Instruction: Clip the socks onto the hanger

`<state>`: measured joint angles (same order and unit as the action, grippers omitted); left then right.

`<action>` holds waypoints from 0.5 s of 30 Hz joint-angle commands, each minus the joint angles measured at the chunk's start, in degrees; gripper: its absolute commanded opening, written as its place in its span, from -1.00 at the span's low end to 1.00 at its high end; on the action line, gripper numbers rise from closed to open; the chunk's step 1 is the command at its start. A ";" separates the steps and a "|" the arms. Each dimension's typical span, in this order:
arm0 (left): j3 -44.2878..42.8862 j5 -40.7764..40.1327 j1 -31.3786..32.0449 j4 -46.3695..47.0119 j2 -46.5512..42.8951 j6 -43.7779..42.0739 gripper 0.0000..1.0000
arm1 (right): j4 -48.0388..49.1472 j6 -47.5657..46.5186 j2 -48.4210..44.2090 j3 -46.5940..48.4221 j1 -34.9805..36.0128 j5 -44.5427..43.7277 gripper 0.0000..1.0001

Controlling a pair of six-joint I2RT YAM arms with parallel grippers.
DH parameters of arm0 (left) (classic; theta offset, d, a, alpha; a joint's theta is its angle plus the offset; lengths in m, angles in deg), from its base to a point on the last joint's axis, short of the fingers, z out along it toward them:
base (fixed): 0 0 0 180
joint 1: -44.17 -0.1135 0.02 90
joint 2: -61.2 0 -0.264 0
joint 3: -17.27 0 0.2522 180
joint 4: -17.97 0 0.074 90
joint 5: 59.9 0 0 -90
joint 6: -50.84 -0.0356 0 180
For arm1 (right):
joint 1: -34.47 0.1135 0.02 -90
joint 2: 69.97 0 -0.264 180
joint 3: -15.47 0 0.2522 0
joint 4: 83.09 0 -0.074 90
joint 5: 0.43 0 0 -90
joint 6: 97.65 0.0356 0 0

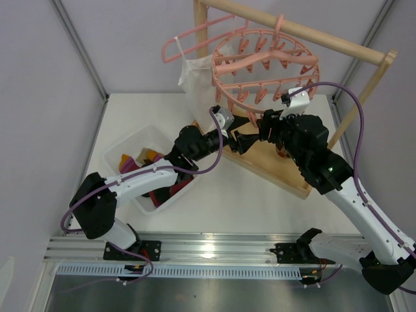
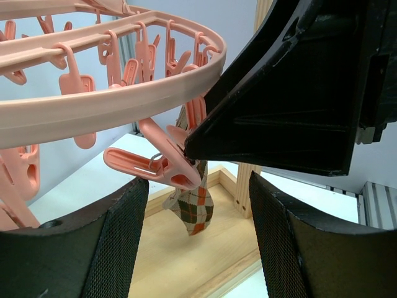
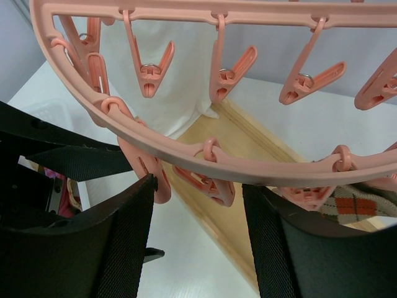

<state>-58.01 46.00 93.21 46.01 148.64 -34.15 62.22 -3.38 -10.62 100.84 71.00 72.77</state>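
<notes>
The round pink hanger (image 1: 227, 73) hangs from a wooden rail. In the left wrist view a tan argyle sock (image 2: 193, 211) dangles from one pink clip (image 2: 155, 166) under the hanger's ring (image 2: 93, 112). My left gripper (image 2: 197, 181) sits short of it, open, with nothing between its fingers. My right gripper (image 3: 198, 183) is open under the ring (image 3: 186, 152), its jaws on either side of a hanging clip (image 3: 208, 183). The same sock (image 3: 350, 205) shows at its right. From above, both grippers (image 1: 242, 142) (image 1: 265, 127) meet nose to nose under the hanger's near edge. More socks (image 1: 127, 161) lie in a bin.
A white bin (image 1: 130, 144) stands on the table at the left under my left arm. A white camisole (image 1: 195, 81) hangs on a thin pink coat hanger (image 1: 188, 39) from the rail (image 1: 325, 36). The rack's wooden base (image 1: 273, 170) lies below the grippers.
</notes>
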 commanded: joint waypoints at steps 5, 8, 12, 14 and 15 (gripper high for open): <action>-1.68 1.77 0.36 1.27 -0.51 -0.71 0.37 | 6.69 -0.85 -0.46 -2.09 0.56 -3.77 0.22; -1.76 1.85 0.36 1.18 -0.78 -0.71 0.37 | 7.65 -1.02 -0.38 -2.97 0.56 -4.12 0.20; -1.41 1.94 0.36 1.00 -0.95 -0.88 0.37 | 9.15 -1.55 -0.46 -3.94 0.56 -3.16 0.20; -1.33 1.94 0.45 0.91 -1.04 -0.80 0.37 | 10.11 -1.64 -0.38 -4.11 0.56 -2.54 0.19; -1.50 2.03 0.45 0.83 -1.04 -0.80 0.37 | 10.29 -1.64 -0.29 -4.29 0.56 -2.54 0.19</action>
<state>-58.01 45.98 93.19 44.96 148.64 -34.17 67.64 -4.05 -10.64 96.71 71.26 70.13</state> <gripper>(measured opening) 0.689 0.599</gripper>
